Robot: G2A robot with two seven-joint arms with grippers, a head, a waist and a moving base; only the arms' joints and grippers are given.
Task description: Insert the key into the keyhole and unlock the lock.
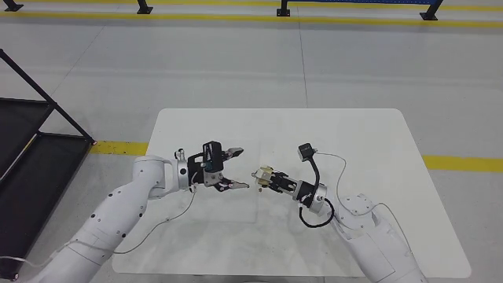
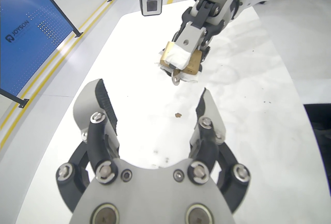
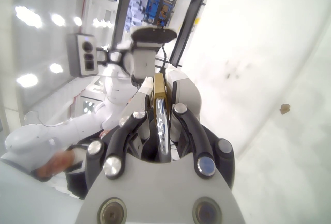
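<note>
Evidently the key's [image 2: 176,79] blade is hidden. Only its metal head shows in the left wrist view, jutting from the end of the lock [image 2: 195,61] that faces the left pincer [image 2: 155,102]. Whether it is fully seated cannot be told. White wrapping [image 2: 177,56] on the fingers covers much of the lock's brass body. In the right wrist view the shackle [image 3: 163,126] runs back between the fingers, and its far end is cut off by the pincer's frame.

The right pincer [image 1: 267,178] is clenched on the lock and holds it clear above the bench [image 1: 354,134]. Its arm is stretched low and roughly level, pointing at the other arm.

The left pincer is released, jaws spread wide, with nothing between them. It faces the lock's key end from just beside it, apart from lock and key, its arm likewise low and level.

A small brown crumb [image 2: 178,114] lies on the bench below the lock, on the left pincer's side. What it is cannot be made out.
</note>
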